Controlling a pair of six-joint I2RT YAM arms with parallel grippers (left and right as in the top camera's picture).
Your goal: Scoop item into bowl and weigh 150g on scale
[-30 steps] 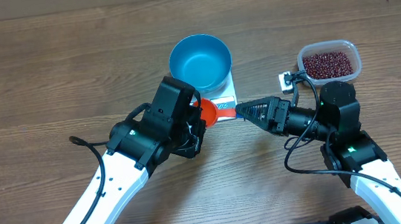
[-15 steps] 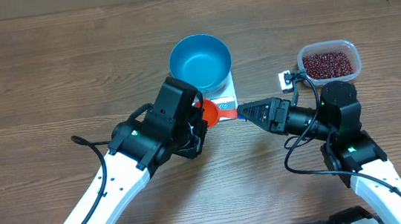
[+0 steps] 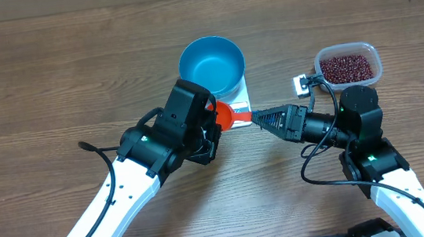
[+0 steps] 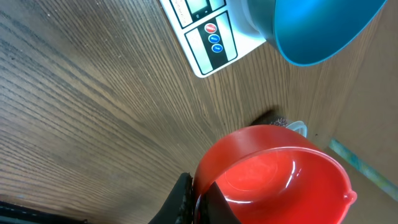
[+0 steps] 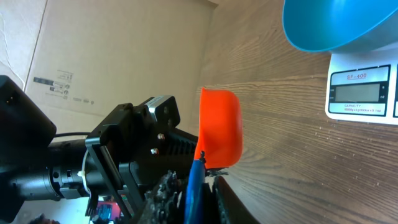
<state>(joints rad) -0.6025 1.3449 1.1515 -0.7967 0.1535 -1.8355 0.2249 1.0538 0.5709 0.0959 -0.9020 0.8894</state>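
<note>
The left gripper [image 4: 199,202] is closed on the rim wall of an orange-red scoop [image 3: 226,115], 1 dark finger on each side of the thin wall. The right gripper [image 3: 258,117] reaches in from the opposite side, its 2 fingers standing narrow around the scoop's blue handle [image 5: 194,180]; whether they actually press on it I cannot tell. Both arms meet over the middle of the wooden table [image 3: 49,72], just at the near edge of the scale. The blue bowl [image 3: 211,67] sits on the scale [image 3: 239,98] and covers most of it, so only the white strip with the display window and the button panel shows, facing the arms. A clear plastic tub [image 3: 378,65] stands well apart to the right of the bowl, close to the right arm's wrist. The scoop is held upright between the 2 grippers, its mouth turned toward the left wrist camera and its red inside bare. The beans [image 3: 346,67] lie as a maroon heap inside the tub.
</note>
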